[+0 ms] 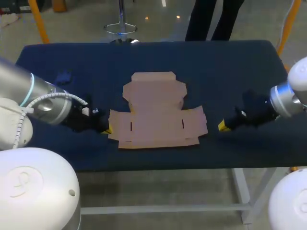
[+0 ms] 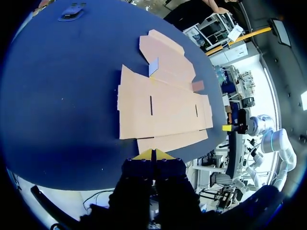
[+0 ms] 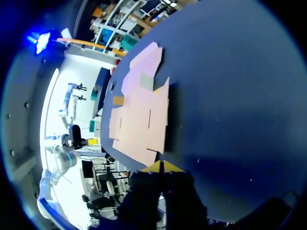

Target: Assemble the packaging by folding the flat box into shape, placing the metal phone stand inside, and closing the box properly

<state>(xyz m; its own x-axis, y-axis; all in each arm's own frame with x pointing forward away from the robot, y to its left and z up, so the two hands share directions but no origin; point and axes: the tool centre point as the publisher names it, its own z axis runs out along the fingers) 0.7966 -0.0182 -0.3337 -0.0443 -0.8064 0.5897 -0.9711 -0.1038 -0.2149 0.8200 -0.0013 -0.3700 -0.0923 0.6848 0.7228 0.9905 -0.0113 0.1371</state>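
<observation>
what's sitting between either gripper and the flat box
Nothing visible. The left gripper is right by the left edge of the flat box, and only bare table separates the right gripper from its right flap.

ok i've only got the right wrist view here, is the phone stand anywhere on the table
Observer: The head view shows a small dark object near the far left corner of the table, apart from the flat box. It is probably the stand, but too small to confirm.
Operator: is the left claw open
Observer: No. In its own wrist view the left claw has its yellow tips together and holds nothing.
Operator: touching the box?
Observer: The head view puts its tip right at the box's left edge. I cannot judge contact.
</observation>
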